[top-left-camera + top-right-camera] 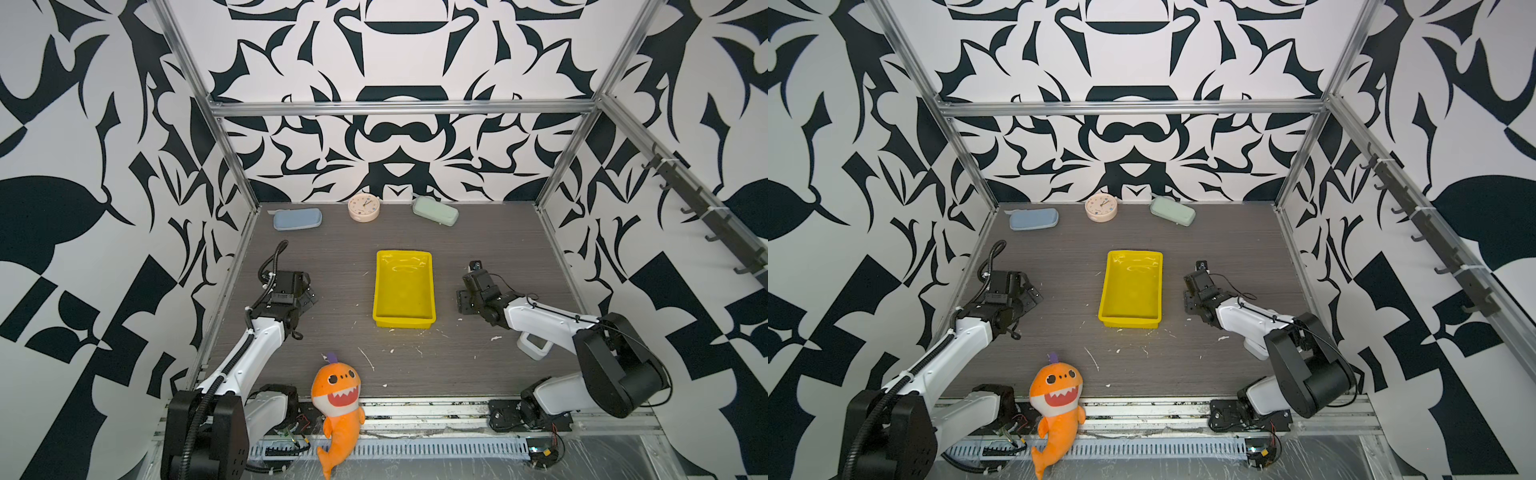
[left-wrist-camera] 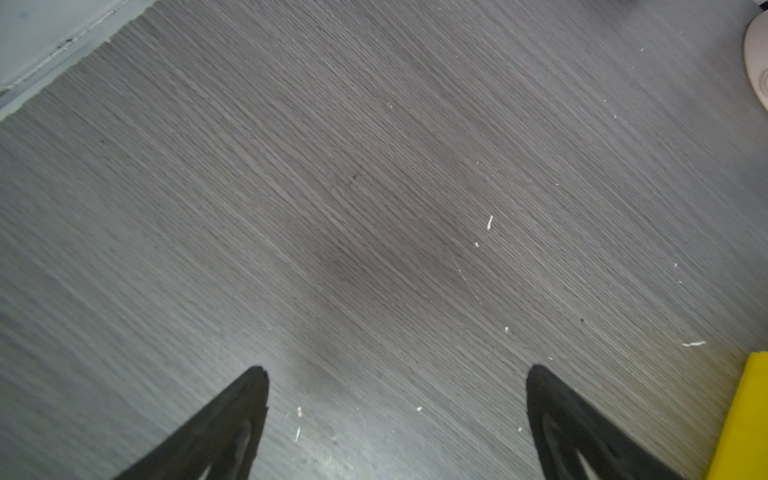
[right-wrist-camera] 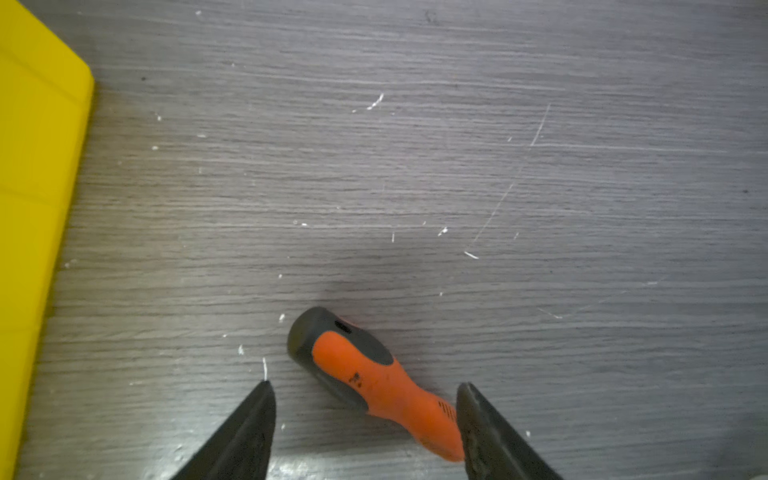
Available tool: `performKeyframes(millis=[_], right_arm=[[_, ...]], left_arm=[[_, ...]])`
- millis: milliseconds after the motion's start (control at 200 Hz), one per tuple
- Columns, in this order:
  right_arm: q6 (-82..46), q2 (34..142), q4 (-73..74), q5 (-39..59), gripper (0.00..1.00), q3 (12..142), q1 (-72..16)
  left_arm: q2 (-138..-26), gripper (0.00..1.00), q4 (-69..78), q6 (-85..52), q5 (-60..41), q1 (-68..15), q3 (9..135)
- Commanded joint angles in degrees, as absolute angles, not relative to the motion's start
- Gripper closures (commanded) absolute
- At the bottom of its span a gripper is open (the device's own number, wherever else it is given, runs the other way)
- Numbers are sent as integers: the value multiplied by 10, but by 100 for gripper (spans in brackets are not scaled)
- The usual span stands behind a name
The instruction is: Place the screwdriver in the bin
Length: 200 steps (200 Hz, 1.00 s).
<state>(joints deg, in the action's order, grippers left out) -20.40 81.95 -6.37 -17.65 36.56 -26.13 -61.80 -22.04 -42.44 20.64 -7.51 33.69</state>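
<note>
The screwdriver (image 3: 374, 382) lies on the grey wood table, its orange handle and dark end cap showing only in the right wrist view. Its shaft is out of sight. My right gripper (image 3: 365, 385) is open and straddles the handle. One fingertip (image 3: 469, 411) is against the handle's narrow end, while the other stands clear of it. In both top views the right gripper (image 1: 464, 302) (image 1: 1190, 301) points down just right of the yellow bin (image 1: 405, 321) (image 1: 1129, 321) and covers the screwdriver. The bin holds nothing. My left gripper (image 2: 397, 369) (image 1: 309, 297) is open over bare table, left of the bin (image 2: 744, 415).
Along the back wall lie a blue pouch (image 1: 297, 219), a round cream clock (image 1: 364, 207) and a green pouch (image 1: 435, 211). An orange shark plush (image 1: 338, 399) lies at the front edge. A white object (image 1: 534, 345) sits under the right arm. The bin's side (image 3: 37, 208) is near the right gripper.
</note>
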Motion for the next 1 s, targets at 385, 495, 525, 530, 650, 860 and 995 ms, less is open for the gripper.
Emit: performKeyframes(millis=[385, 495, 525, 530, 650, 860, 995], right_arm=[[-220, 877, -111, -204, 39, 423, -259], [-225, 879, -116, -211, 46, 425, -259], [-225, 880, -116, -212, 49, 425, -259], [-225, 879, -116, -212, 49, 425, -259], [-226, 879, -115, -215, 58, 425, -258], [-229, 882, -119, -217, 73, 428, -258], [-229, 882, -120, -217, 78, 428, -257]], left_arm=[[-429, 1, -216, -459, 240, -75, 263], [-434, 1, -227, -466, 255, -75, 267], [-435, 0, -227, -467, 258, -75, 268], [-434, 1, -227, -467, 258, -75, 267], [-430, 1, -226, -469, 259, -75, 265], [-425, 0, -213, -467, 251, -75, 258], [-434, 0, -209, -469, 250, -75, 259]])
